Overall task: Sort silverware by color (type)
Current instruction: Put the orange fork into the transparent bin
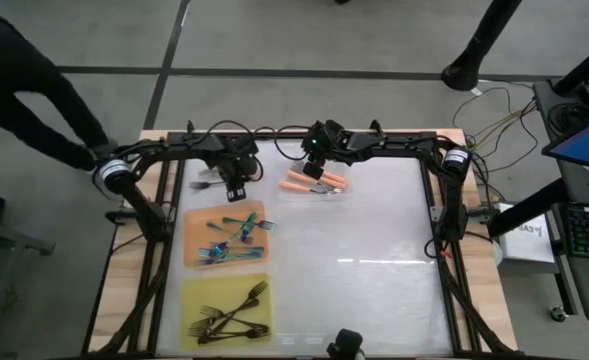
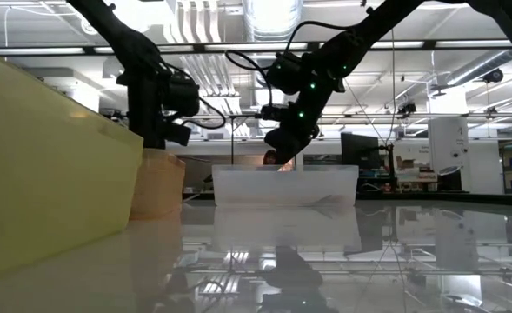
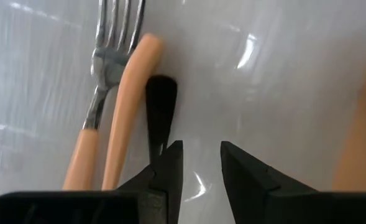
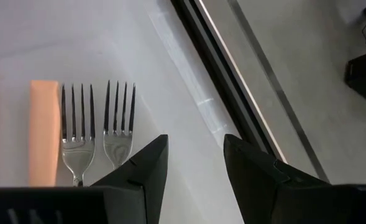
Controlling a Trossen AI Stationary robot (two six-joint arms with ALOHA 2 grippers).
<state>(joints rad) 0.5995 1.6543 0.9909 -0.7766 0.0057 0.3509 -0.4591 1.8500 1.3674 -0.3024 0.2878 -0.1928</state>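
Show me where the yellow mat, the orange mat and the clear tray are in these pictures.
yellow mat (image 1: 191, 297): high view, bare left edge beside the black forks.
orange mat (image 1: 195, 230): high view, bare upper-left corner beside the teal forks.
clear tray (image 2: 283, 187): low view, middle of its front wall.

My two arms are dark, nearly black, built of slim tube-like links with bulkier joint housings between them. Each has a pale grey ring at its shoulder joint, beside the desk's edge. Black cables loop loosely along the upper links. My right arm carries small green lights near the wrist, seen from above and from desk height. My left gripper (image 3: 200, 171) ends in two matt black, wedge-shaped fingers (image 3: 170, 168) with angular tips. My right gripper (image 4: 195, 168) has the same blocky black fingers (image 4: 146, 167), each sloping to a blunt corner.
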